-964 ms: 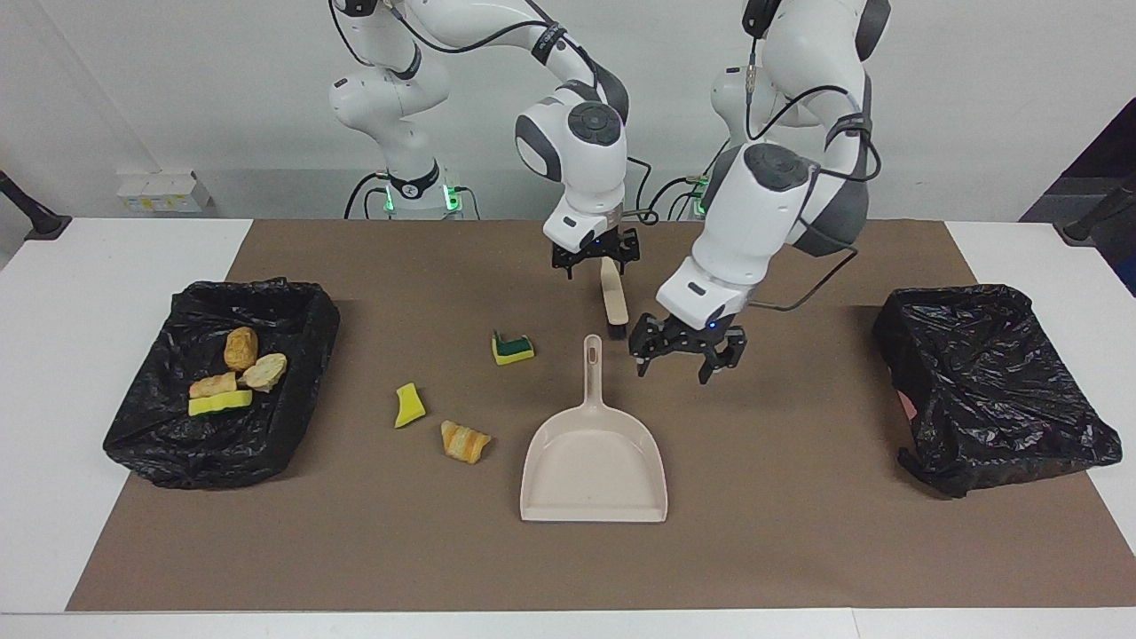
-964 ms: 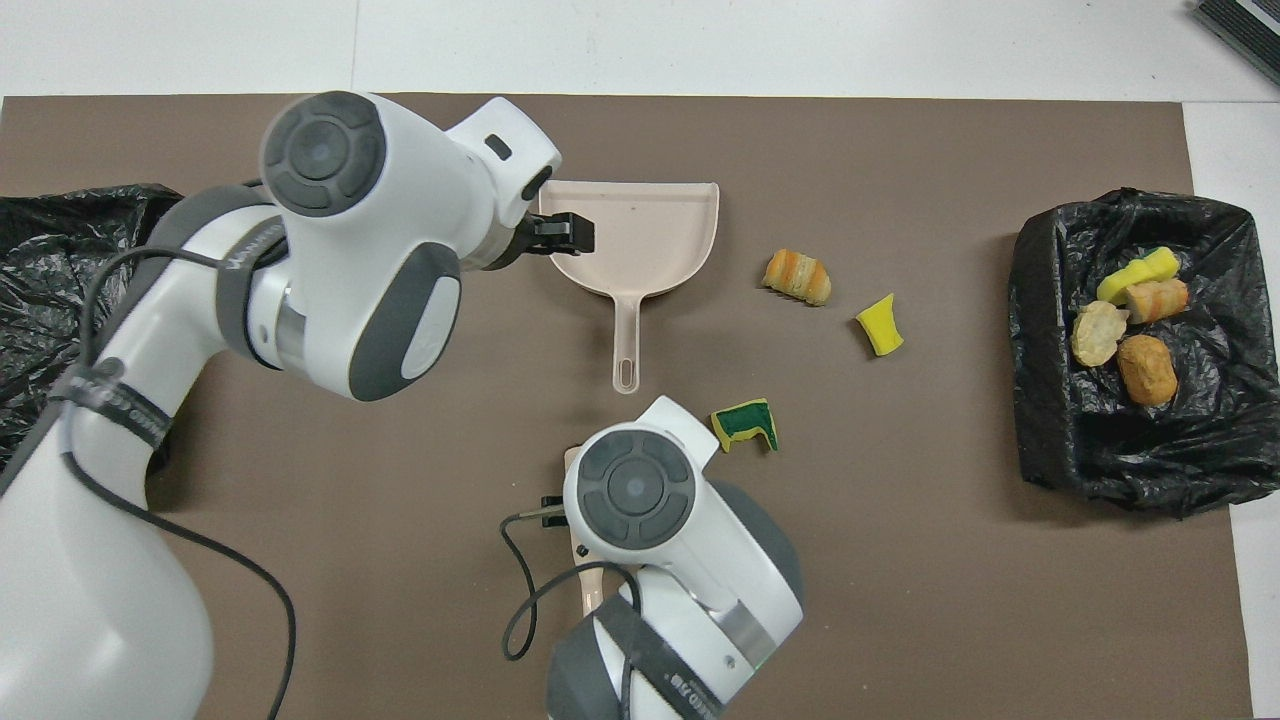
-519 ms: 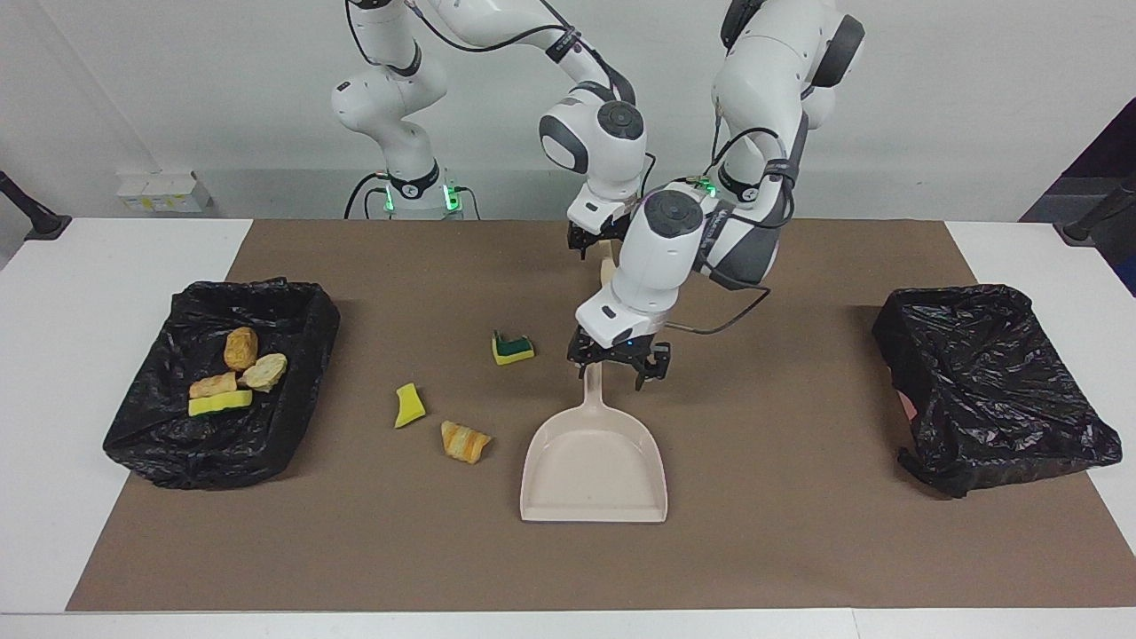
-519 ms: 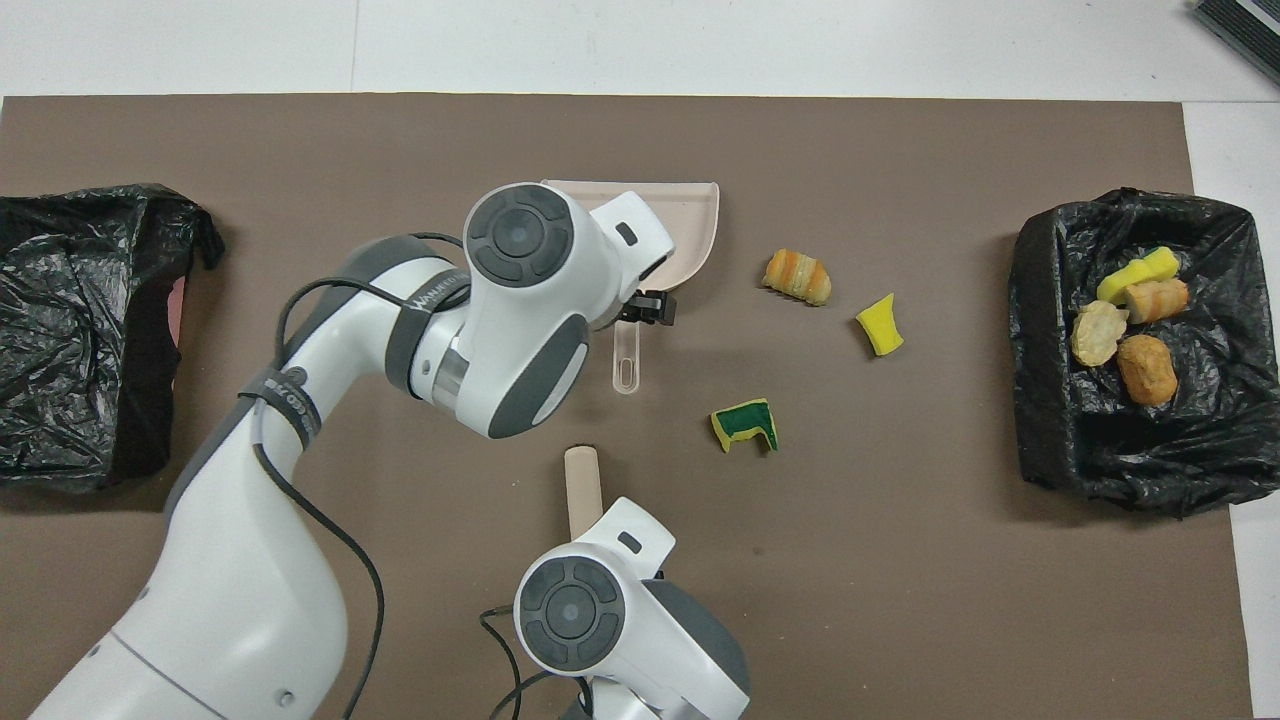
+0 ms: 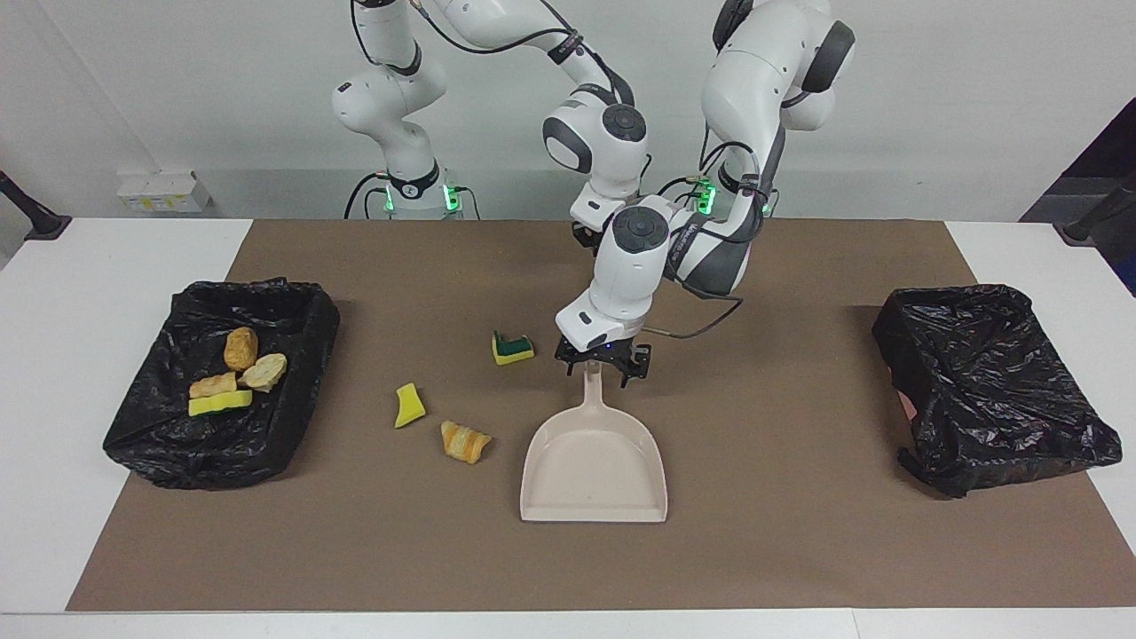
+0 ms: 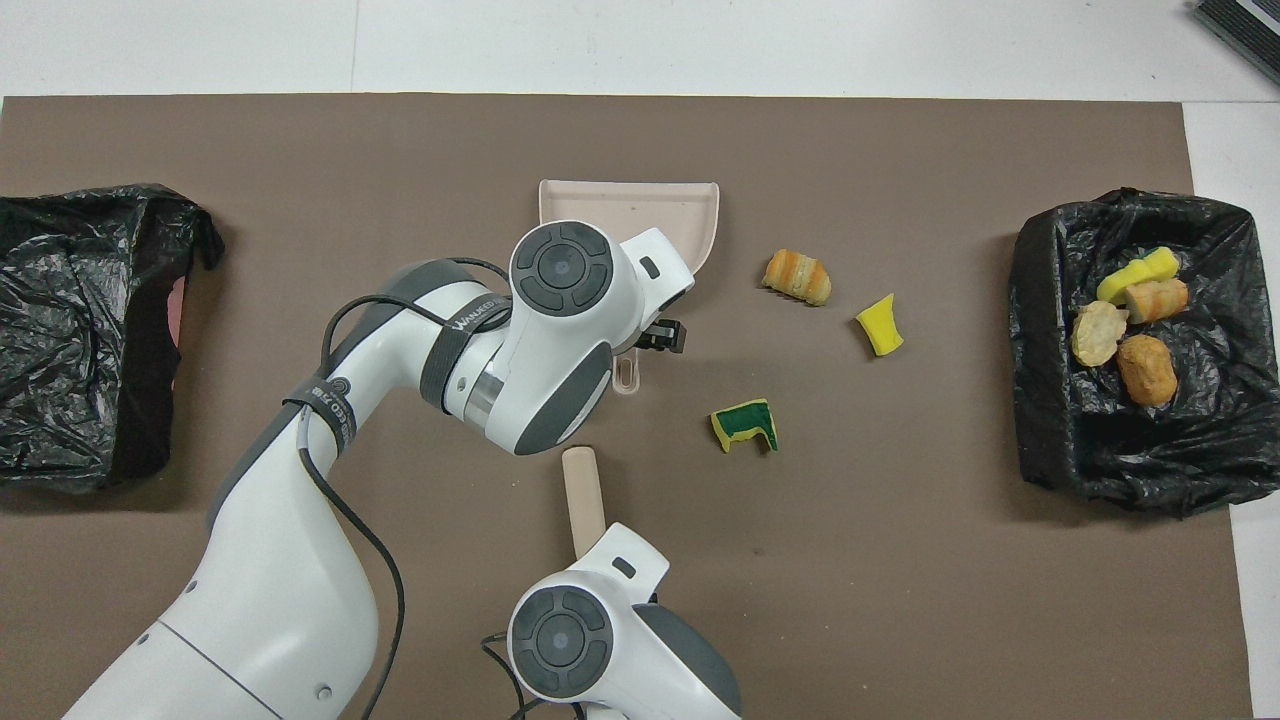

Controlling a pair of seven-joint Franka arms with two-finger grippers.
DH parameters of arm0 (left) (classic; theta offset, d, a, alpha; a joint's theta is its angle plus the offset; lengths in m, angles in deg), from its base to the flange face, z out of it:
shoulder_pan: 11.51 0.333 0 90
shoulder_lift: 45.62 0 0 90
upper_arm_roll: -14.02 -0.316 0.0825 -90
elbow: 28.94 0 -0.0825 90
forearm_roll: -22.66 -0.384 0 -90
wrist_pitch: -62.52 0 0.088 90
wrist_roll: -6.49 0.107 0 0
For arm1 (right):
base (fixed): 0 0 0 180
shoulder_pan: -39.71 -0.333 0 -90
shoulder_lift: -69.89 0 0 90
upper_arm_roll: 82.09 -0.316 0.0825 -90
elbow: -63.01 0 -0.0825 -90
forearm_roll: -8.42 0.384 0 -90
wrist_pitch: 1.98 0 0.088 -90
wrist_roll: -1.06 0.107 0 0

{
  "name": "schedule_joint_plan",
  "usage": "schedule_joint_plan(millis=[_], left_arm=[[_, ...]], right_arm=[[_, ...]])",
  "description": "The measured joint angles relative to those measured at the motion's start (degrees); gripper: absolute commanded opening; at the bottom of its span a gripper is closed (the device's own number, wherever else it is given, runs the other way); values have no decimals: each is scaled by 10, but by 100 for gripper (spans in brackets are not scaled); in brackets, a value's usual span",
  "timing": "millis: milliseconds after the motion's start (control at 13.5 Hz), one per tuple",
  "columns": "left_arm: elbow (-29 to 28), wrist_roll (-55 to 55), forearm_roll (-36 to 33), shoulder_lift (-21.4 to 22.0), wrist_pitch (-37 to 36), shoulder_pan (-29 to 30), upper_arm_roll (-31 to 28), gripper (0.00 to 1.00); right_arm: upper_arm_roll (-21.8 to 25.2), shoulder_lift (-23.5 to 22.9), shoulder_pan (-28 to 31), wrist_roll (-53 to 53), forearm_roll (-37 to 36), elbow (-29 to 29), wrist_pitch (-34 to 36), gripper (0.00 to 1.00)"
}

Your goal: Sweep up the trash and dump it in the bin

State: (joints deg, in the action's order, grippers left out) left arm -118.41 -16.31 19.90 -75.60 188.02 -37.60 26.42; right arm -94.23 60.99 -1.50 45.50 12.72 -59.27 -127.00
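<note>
Three trash scraps lie loose on the brown mat: a green-topped sponge bit (image 5: 513, 348) (image 6: 745, 425), a yellow sponge bit (image 5: 408, 405) (image 6: 880, 323) and a bread chunk (image 5: 465, 441) (image 6: 797, 276). Several more scraps (image 5: 226, 373) lie in the black-lined bin (image 5: 293, 417) (image 6: 1100, 450) at the right arm's end. My left gripper (image 5: 603, 371) stands open, low astride the handle of the beige dustpan (image 5: 593, 461) (image 6: 630, 205). The brush (image 6: 583, 495) runs under my right hand. My right gripper (image 5: 586, 241) is closing at the brush's robot-side end, largely hidden by the left arm.
A second black-lined bin (image 5: 994, 382) (image 6: 80, 330) sits at the left arm's end of the mat, with no scraps showing in it. The two arms are apart, the left one near the dustpan handle. The dustpan's mouth faces away from the robots.
My left arm swung in from beside the dustpan and came down over its handle. My right gripper began closing at the brush's end.
</note>
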Motion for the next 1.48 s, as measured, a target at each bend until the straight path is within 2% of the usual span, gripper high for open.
schedule_joint_plan(millis=[74, 148, 222, 297, 371, 593, 890, 1112, 1260, 1483], left_arm=[[-3, -3, 0, 0, 0, 0, 0, 65], [-6, -5, -1, 0, 0, -1, 0, 64], [-9, -11, -1, 1, 0, -2, 0, 52], [-10, -17, -1, 1, 0, -3, 0, 17], [-10, -22, -1, 2, 0, -4, 0, 0], [-10, -27, -2, 10, 0, -3, -5, 0], [-9, 6, -22, 18, 0, 9, -10, 0], [-9, 157, -26, 51, -20, 57, -13, 0], [-11, 285, -27, 69, -44, 86, -13, 0], [-15, 476, -27, 74, -111, 112, -14, 0]], right_arm=[[0, 0, 0, 0, 1, 0, 0, 13], [0, 0, 0, 0, 1, 0, 0, 5], [0, 0, 1, 0, 1, 0, 0, 0], [1, 0, 1, 0, 2, 0, 0, 0], [1, 0, 1, 1, 2, 0, 0, 0], [3, 11, 4, 55, 2, 1, 23, 0], [6, 64, 34, 105, 2, 1, 97, 0], [7, 101, 74, 105, 2, -6, 139, 0], [7, 110, 104, 99, 1, -14, 149, 0], [9, 110, 182, 12, -28, -16, 164, 0]])
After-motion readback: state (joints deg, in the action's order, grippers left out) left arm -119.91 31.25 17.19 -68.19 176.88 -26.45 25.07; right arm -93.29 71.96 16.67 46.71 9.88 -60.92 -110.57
